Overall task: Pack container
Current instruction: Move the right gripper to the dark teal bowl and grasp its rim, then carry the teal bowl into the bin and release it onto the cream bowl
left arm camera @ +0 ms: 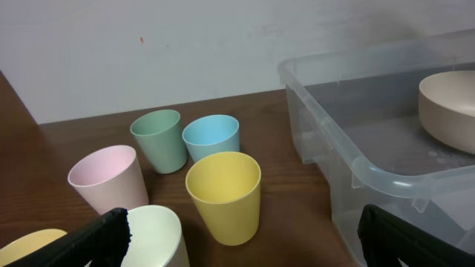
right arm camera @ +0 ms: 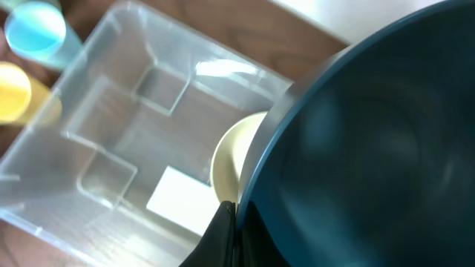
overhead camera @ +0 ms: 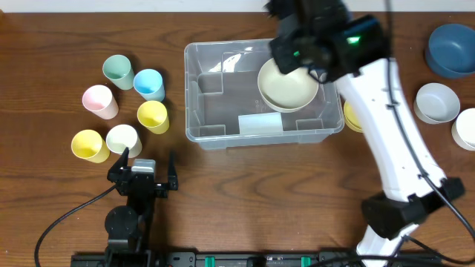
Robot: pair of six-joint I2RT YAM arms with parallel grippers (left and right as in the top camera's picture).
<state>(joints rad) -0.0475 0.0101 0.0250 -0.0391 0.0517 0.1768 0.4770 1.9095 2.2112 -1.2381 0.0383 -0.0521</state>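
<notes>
The container (overhead camera: 191, 96) stands at the middle of the table (overhead camera: 223, 208). A cream bowl (overhead camera: 288, 87) lies in its right half. The right gripper (right arm camera: 233, 222) hangs over that half, jaws pinched narrow on the rim of a dark blue bowl (right arm camera: 371, 133). The left gripper (overhead camera: 147, 159) rests near the front edge of the table, jaws spread wide and holding nothing, just beside the group of cups (left arm camera: 223, 196).

Hazards from this position:

1. Slip. The hold is a thin pinch on one edge of the rim. The dark blue bowl hangs to one side of it, so it is likely to tilt or slide out.
2. Hard landing. The dark blue bowl fills most of the wrist view, so the gap down to the cream bowl cannot be judged. A release made too high lets it drop and bounce.
3. Poor nesting. Released off-centre, it may catch the cream bowl's rim or the container wall and sit tilted.
</notes>
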